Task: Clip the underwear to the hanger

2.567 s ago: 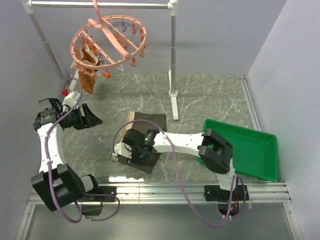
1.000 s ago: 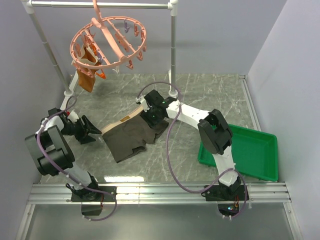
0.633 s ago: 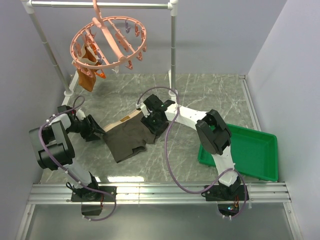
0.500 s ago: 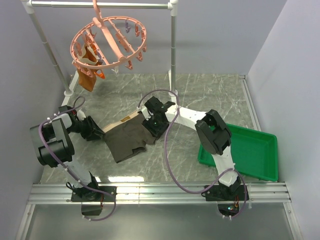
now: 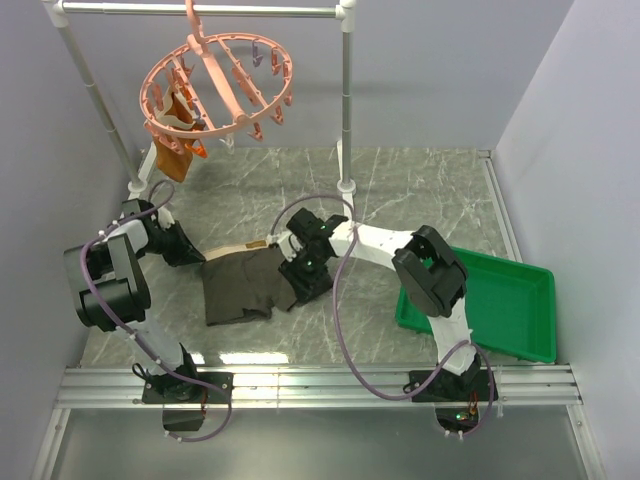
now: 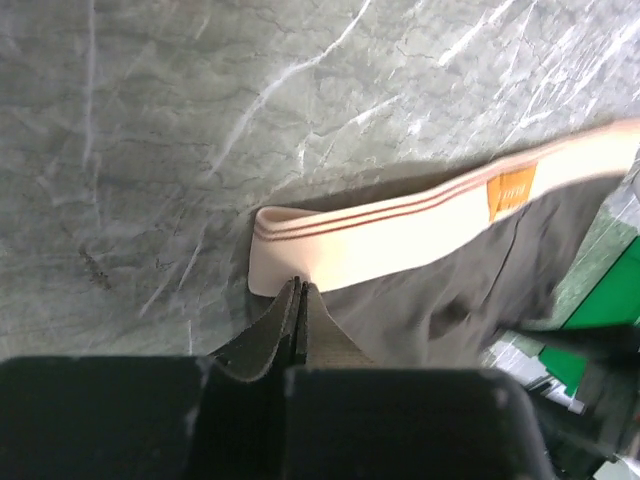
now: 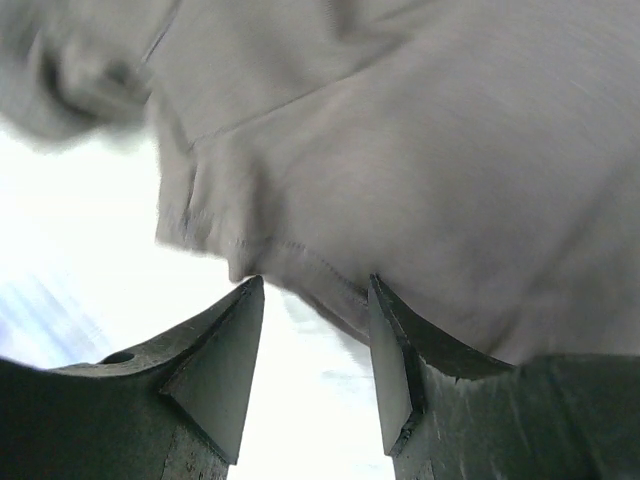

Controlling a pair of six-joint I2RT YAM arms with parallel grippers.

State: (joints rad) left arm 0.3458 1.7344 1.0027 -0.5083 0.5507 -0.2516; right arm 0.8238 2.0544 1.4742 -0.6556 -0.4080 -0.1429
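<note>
The underwear (image 5: pixel 240 288), dark olive-brown with a tan waistband (image 5: pixel 238 251), lies crumpled on the marble table. My left gripper (image 5: pixel 197 254) is low at the waistband's left corner. In the left wrist view it (image 6: pixel 297 283) is shut, its tips pinching that corner of the waistband (image 6: pixel 400 240). My right gripper (image 5: pixel 303 278) hovers over the garment's right side. In the right wrist view it (image 7: pixel 313 285) is open, and a hem of the cloth (image 7: pixel 420 150) hangs just past its tips. The pink hanger (image 5: pixel 215 85) hangs from the rack bar at the far left.
A smaller orange-brown garment (image 5: pixel 175 150) is clipped to the hanger's left side. The white pipe rack's right post (image 5: pixel 346 110) stands just behind the right arm. A green tray (image 5: pixel 505 300) sits at the right, near the table's front edge.
My left gripper has moved in to the waistband corner and shut there. My right gripper has slid from the garment's far edge toward its near right side. The underwear has shifted left and bunched.
</note>
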